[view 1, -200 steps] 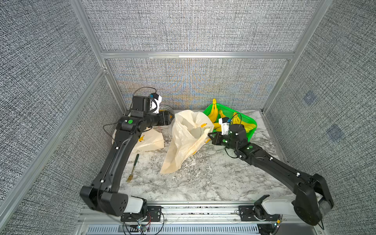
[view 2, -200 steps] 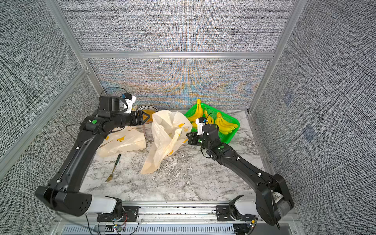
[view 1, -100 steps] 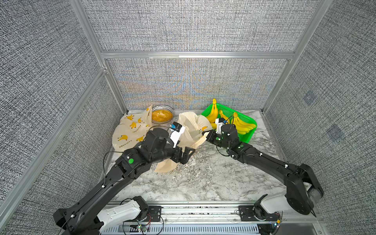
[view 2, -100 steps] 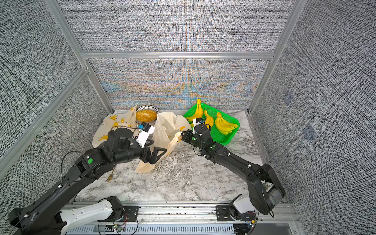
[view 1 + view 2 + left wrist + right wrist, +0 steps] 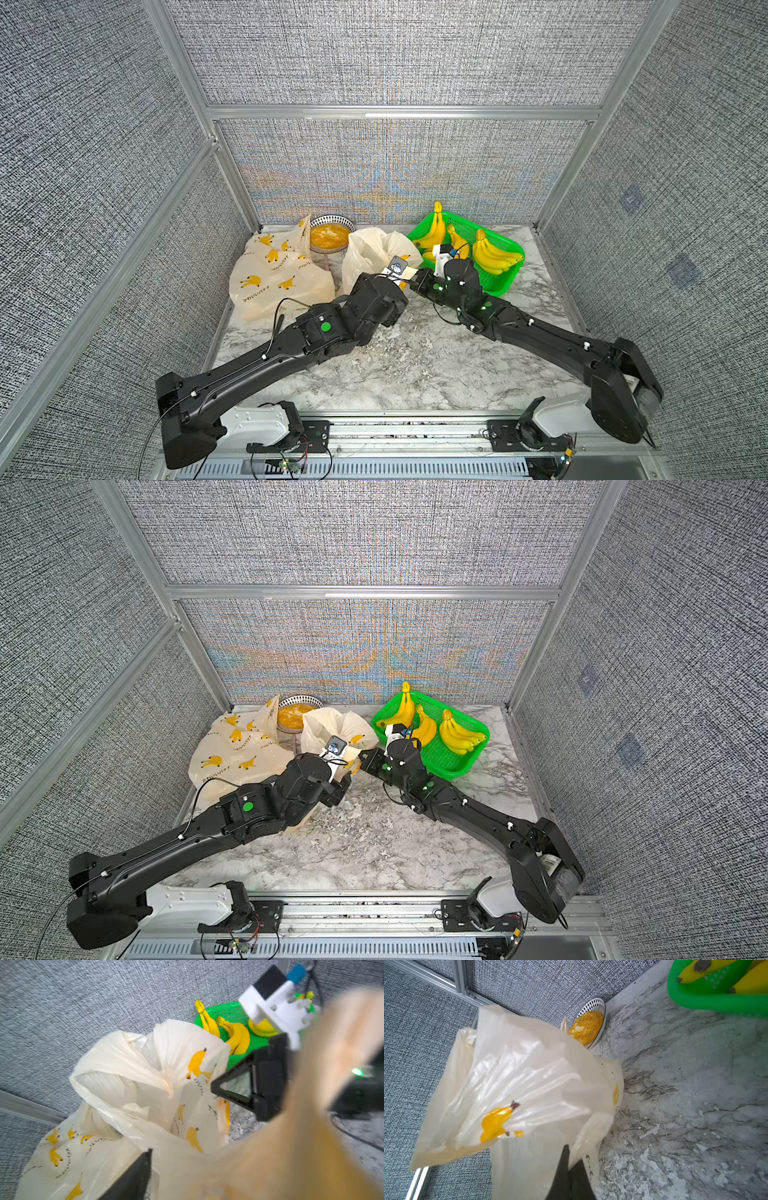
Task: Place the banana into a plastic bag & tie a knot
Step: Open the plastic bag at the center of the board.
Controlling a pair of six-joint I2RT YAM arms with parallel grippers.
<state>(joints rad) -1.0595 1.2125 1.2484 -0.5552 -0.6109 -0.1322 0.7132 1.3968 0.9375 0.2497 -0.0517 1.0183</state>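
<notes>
While both arms stretch low from the near rail, they converge on the plastic bag [image 5: 370, 253] standing at the middle back of the surface [image 5: 415, 374]. The left arm [image 5: 266, 365] runs diagonally inward with its wrist bent up toward the bag. The left tool [image 5: 345, 773] sits against the bag's near side. Blurred film covers much of the left wrist view, but I can tell that that tool is open, its fingers wide apart. The right arm [image 5: 540, 332] runs diagonally the other way, and the right tool [image 5: 566, 1159] is clenched on the bag's rim, its fingers pressed together over the film. The bag stands upright, mouth gaping upward.

The bananas [image 5: 494, 255] are three bunches lying in the green basket [image 5: 505, 282] at the back right, just beside the bag. Their stems point toward the back wall, with their long axes running roughly back to front. The bunch nearest the bag [image 5: 434, 235] leans on the basket's far rim. A second printed bag [image 5: 278, 282] lies slumped at the left, with a bowl of yellow grains [image 5: 330, 237] behind it.
</notes>
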